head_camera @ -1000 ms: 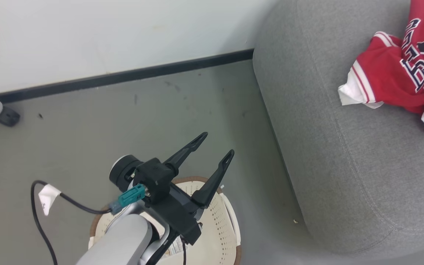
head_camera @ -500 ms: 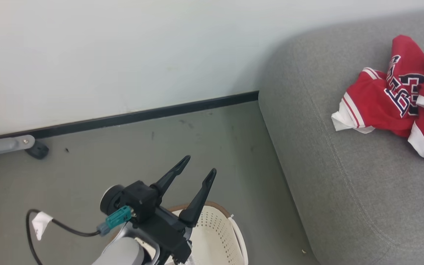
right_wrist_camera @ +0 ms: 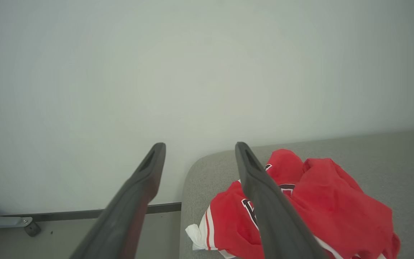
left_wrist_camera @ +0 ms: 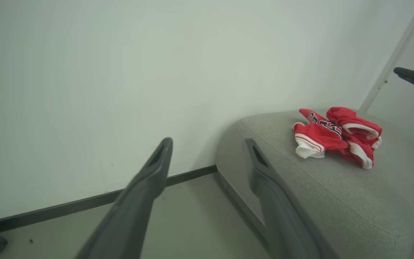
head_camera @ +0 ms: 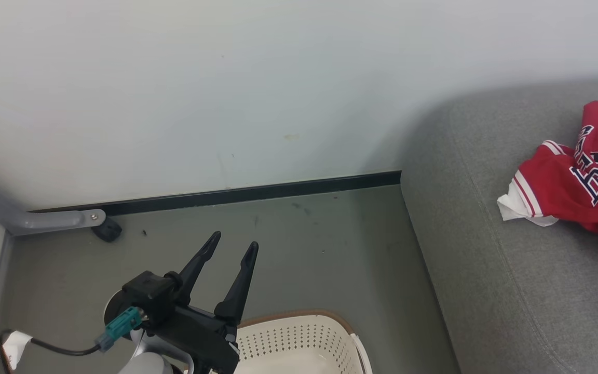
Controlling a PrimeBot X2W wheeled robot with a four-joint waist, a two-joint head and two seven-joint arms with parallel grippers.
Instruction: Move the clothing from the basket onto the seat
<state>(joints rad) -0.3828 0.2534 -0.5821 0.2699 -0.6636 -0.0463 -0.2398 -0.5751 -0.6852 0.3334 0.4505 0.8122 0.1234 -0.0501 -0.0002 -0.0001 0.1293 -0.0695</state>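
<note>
Grey-green floor [head_camera: 330,249], pale wall [head_camera: 226,78]. Red clothing [head_camera: 558,187] lies crumpled on seat [head_camera: 512,301], well apart from basket [head_camera: 299,337]. Left claw [head_camera: 234,240] spread wide, empty, above basket; right claw [right_wrist_camera: 199,145] spread, empty, near clothing. Likely done: check basket's hidden bottom before retracting.

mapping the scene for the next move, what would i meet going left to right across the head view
grey leg with a wheel → left gripper → basket → seat → clothing
</note>
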